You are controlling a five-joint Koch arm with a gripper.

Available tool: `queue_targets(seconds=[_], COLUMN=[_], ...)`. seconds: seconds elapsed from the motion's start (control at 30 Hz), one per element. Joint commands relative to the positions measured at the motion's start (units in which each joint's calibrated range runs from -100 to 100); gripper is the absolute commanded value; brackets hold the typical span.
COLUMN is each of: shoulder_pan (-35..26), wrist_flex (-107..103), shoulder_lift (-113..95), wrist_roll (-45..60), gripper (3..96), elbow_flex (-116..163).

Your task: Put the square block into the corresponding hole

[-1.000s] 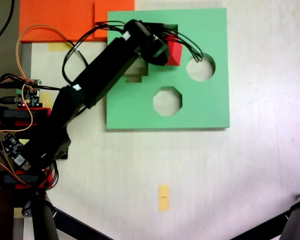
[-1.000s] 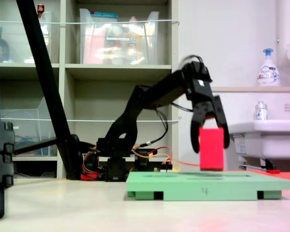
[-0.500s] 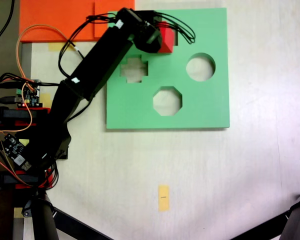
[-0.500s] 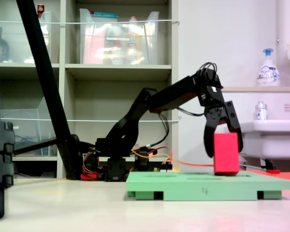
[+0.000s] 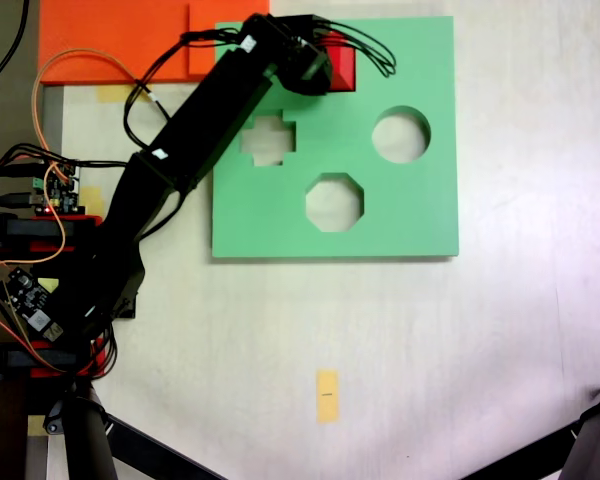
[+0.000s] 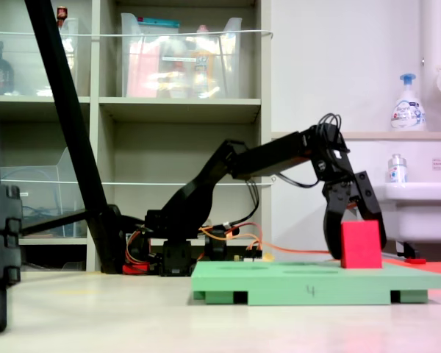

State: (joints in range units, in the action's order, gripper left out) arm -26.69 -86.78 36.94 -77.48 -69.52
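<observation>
Arm [image 6: 264,156] outstretched, hand [image 6: 355,237] gripping block [image 6: 361,244].

I see even, bright overhead light in the first exterior view, the pale table [image 5: 500,330] washed out right of the board [image 5: 400,215]. The second exterior view is softer; the dark pole [image 6: 70,118] looks blurred.

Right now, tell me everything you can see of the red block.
The red block is a small, bright red cube with plain, smooth faces. It stands upright between the fingers of the gripper, which close on its sides. In the second exterior view its lower part has sunk below the top of the green foam board. In the first exterior view it sits at the board's top edge, partly hidden by the arm.
</observation>
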Motion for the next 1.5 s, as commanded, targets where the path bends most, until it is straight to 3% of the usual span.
queue_targets(seconds=[0.03,0.13,0.23,0.37,0.53,0.57,0.77,0.93,1.0,1.2,1.27,1.33,1.5], shoulder_pan=[-0.6,-0.6,-0.5,-0.2,-0.2,-0.1,0.2,1.3,2.5,6.8,11.8,16.2,25.2], wrist_flex=[3.7,4.3,7.9,10.4,10.7,10.9,10.0,3.3,0.0,-1.6,1.3,7.3,13.7], shoulder_lift=[0.1,2.2,5.1,7.3,7.9,7.9,-2.7,-26.2,-36.4,-61.8,-68.5,-71.6,-69.3], wrist_roll=[-0.4,-0.4,-0.2,0.6,2.3,3.0,5.3,12.7,19.6,42.6,49.9,51.8,58.8], gripper=[21.2,26.0,48.7,61.5,93.5,95.8,95.8,94.4,89.1,88.3,73.9,65.4,59.2], elbow_flex=[-1.8,-1.8,-1.8,-1.8,-2.1,-2.4,-2.5,-2.5,-2.5,-2.5,-2.5,-2.5,-1.9])
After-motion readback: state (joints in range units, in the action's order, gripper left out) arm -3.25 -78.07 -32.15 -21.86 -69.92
